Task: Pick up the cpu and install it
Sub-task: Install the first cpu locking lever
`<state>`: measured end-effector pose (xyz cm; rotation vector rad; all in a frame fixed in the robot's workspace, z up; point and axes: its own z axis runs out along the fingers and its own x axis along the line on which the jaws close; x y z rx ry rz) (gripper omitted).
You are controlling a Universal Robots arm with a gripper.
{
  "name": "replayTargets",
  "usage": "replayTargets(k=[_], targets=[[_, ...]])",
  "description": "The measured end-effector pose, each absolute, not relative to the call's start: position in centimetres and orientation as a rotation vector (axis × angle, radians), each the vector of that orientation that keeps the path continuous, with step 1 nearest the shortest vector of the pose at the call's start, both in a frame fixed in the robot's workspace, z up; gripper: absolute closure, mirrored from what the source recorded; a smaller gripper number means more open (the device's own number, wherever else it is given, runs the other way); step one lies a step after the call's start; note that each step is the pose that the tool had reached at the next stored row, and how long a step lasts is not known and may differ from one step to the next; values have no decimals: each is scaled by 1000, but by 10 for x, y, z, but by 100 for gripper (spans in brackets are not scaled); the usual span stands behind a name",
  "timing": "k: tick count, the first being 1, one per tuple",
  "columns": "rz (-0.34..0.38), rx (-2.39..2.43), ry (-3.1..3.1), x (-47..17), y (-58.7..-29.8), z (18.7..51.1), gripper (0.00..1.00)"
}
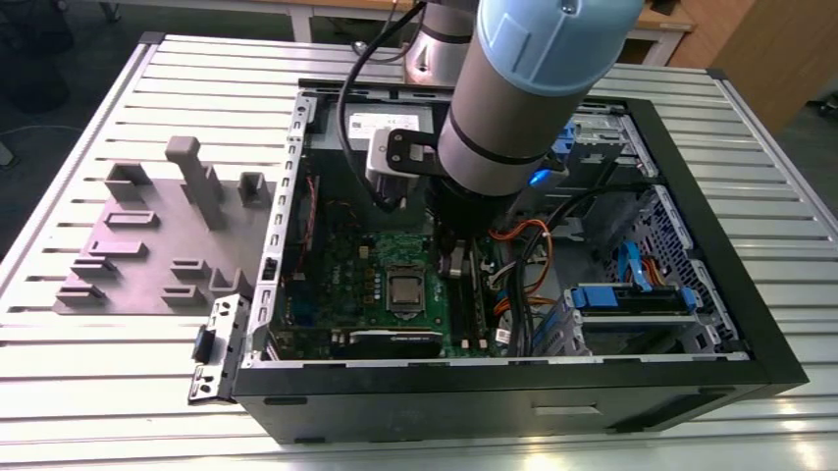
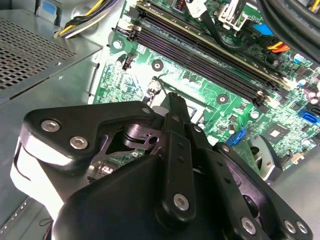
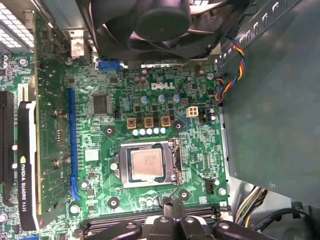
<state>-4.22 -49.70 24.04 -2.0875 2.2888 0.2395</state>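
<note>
CPU point(image 3: 146, 164): one flat square chip with a dull silver metal top, seated inside the socket frame point(image 3: 174, 165) on the green motherboard point(image 3: 125, 107) | socket frame: one, shiny metal, rectangular | gripper point(image 2: 176, 102): black, jointed, held above the motherboard beside the socket frame, fingers drawn together, nothing held | fan point(image 3: 150, 25): one, round, black, past the socket frame.

White logo lettering point(image 3: 162, 86) is showing on the green motherboard point(image 3: 150, 107), between the fan point(image 3: 150, 25) and the socket frame point(image 3: 173, 165). White and green lettering is running along the black edge of the graphics card point(image 3: 25, 165). Faint marks are lying on the cpu point(image 3: 146, 164), too faint to read. In the exterior view a white label point(image 1: 389, 121) with dark print is sitting on the grey box point(image 1: 325, 137), too small to read.
</note>
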Motion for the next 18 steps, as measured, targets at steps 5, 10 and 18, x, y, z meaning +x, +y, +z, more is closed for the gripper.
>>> replayTargets(k=[5, 10, 18], targets=[[240, -2088, 2289, -42, -500, 238, 89], [239, -2088, 2289, -42, -505, 235, 89], [239, -2088, 2288, -42, -511, 231, 89]])
